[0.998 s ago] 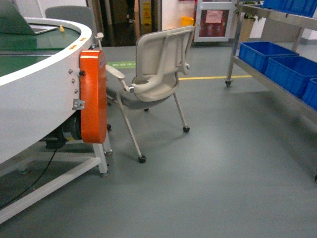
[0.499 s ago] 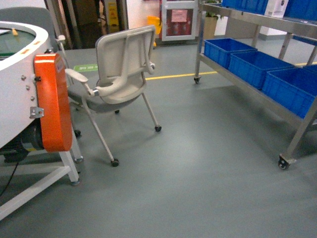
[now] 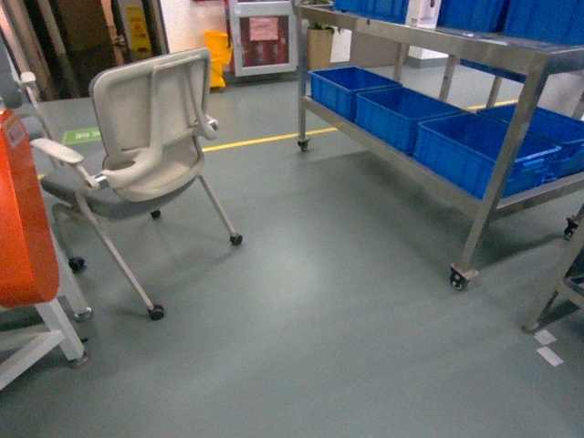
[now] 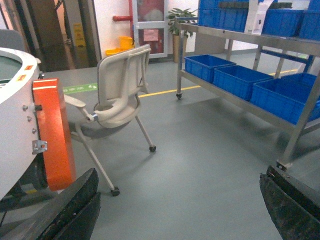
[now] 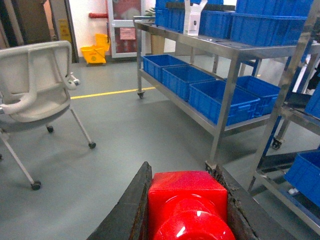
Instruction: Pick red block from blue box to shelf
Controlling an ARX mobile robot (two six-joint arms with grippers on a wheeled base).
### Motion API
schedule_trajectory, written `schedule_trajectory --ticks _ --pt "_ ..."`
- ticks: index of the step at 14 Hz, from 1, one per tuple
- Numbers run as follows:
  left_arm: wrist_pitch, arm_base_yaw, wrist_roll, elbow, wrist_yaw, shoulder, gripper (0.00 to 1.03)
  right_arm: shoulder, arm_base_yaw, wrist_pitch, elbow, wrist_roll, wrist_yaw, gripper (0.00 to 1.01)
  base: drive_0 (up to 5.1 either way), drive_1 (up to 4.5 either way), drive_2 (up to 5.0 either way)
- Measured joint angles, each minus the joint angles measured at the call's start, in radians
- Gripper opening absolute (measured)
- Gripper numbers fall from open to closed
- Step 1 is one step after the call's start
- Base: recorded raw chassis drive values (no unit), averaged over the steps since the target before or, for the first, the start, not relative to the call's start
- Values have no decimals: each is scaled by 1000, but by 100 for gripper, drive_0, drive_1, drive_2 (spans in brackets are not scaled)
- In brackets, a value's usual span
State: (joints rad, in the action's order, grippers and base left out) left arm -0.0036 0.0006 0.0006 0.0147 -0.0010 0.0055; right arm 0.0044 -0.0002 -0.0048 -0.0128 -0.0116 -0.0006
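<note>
In the right wrist view the red block (image 5: 187, 200) fills the bottom centre, its round stud towards the camera. My right gripper (image 5: 181, 172) is shut on it, one dark finger on each side. The steel shelf (image 5: 225, 50) stands ahead and to the right of it. The same shelf (image 3: 497, 164) runs along the right of the head view, and the left wrist view has the shelf (image 4: 240, 37) at its upper right. My left gripper (image 4: 180, 175) hangs open over bare floor, holding nothing. The blue boxes are in view. Neither gripper appears in the head view.
A beige wheeled chair (image 3: 146, 137) stands on the left, beside an orange panel (image 3: 23, 228) on a white machine frame. Bright blue crates (image 3: 474, 146) sit on the shelf's lower tier. A second rack's leg (image 3: 557, 283) is at the far right. A yellow line (image 3: 265, 139) crosses the grey floor.
The head view has swung to the right: the chair and orange panel have slid left, the round white machine has left the picture, and the shelf has come closer and fuller into view.
</note>
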Motion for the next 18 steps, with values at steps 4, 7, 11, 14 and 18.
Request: schedule_trajectory --ticks 4,7,11,14,18 --pt "0 0 0 0 0 0 98 0 0 0 0 0 0 28 -152 -152 -152" --pt "0 0 0 0 0 0 98 0 0 0 0 0 0 28 -152 -152 -152" --pt "0 0 0 0 0 0 98 0 0 0 0 0 0 28 -152 -152 -152" --pt "0 0 0 0 0 0 98 0 0 0 0 0 0 28 -155 -155 -155" --pt "0 0 0 0 0 0 98 0 0 0 0 0 0 28 -155 -155 -155"
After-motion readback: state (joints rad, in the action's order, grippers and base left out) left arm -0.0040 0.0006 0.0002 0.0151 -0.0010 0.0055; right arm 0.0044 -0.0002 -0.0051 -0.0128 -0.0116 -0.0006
